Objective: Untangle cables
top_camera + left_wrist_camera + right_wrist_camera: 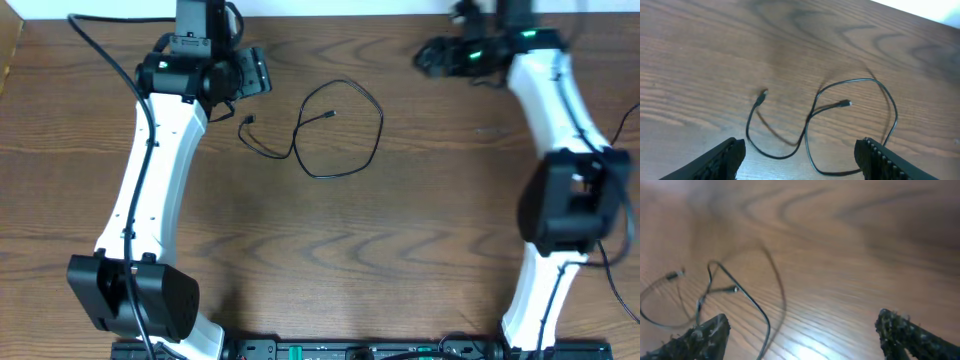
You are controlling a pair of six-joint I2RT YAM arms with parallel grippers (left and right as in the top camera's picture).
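Observation:
One thin black cable [296, 148] lies loose on the wooden table [400, 240] at the back centre, in an open loop that crosses itself once. Its two small plugs lie at the left [248, 122] and inside the loop [329, 116]. No white cable shows in any view. My left gripper [256, 76] is open and empty, just left of the cable. In the left wrist view the cable [807, 120] lies ahead between the open fingers [800, 161]. My right gripper [432, 55] is open and empty, to the right of the loop. The right wrist view shows the cable [758, 309] at the left, by the open fingers [802, 337].
The table's back edge meets a white surface [330, 6] just behind both grippers. The arm bases [130, 295] [565, 205] stand at the front left and at the right. A black strip [350, 350] runs along the front edge.

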